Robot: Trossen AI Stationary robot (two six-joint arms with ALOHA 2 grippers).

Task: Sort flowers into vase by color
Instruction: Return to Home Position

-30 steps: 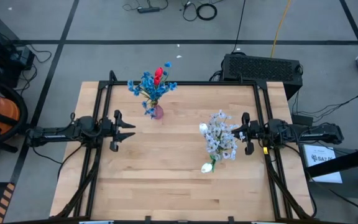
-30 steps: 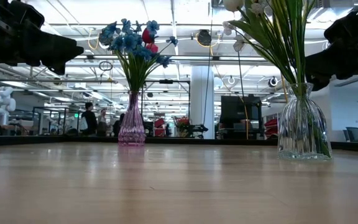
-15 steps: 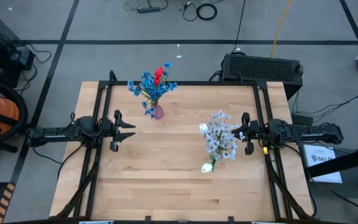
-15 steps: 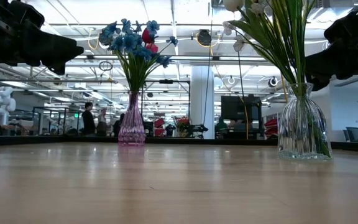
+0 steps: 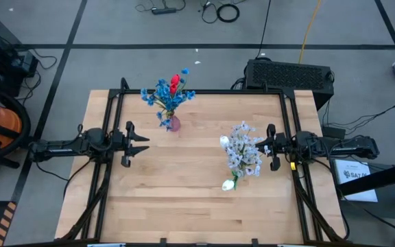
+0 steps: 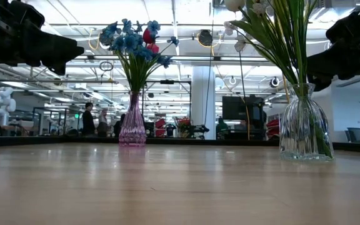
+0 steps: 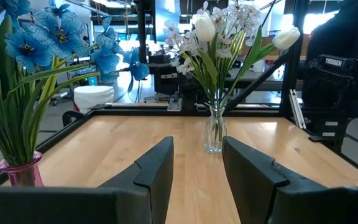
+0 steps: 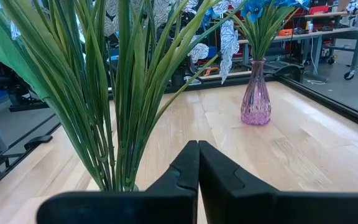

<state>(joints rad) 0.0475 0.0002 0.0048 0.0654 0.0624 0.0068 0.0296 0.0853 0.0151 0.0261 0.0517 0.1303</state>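
Note:
A pink glass vase [image 5: 175, 123] stands near the table's far edge with blue sprays [image 5: 162, 94] and a red tulip bud [image 5: 175, 82] in it. A clear glass vase [image 6: 304, 125] stands toward the right, holding pale sprays [image 5: 243, 152] and white tulip buds [image 5: 228, 184]. My left gripper [image 5: 142, 143] hovers open at the table's left side, pointing right. My right gripper [image 5: 267, 147] is shut, just right of the clear vase's flowers, pointing left; their green stems [image 8: 104, 93] fill its wrist view.
Bare wooden tabletop [image 5: 184, 199] lies between and in front of the two vases. A black metal frame [image 5: 204, 91] runs along the table's edges. A black box [image 5: 290, 73] sits beyond the far right corner. People show far off in the room in the low view.

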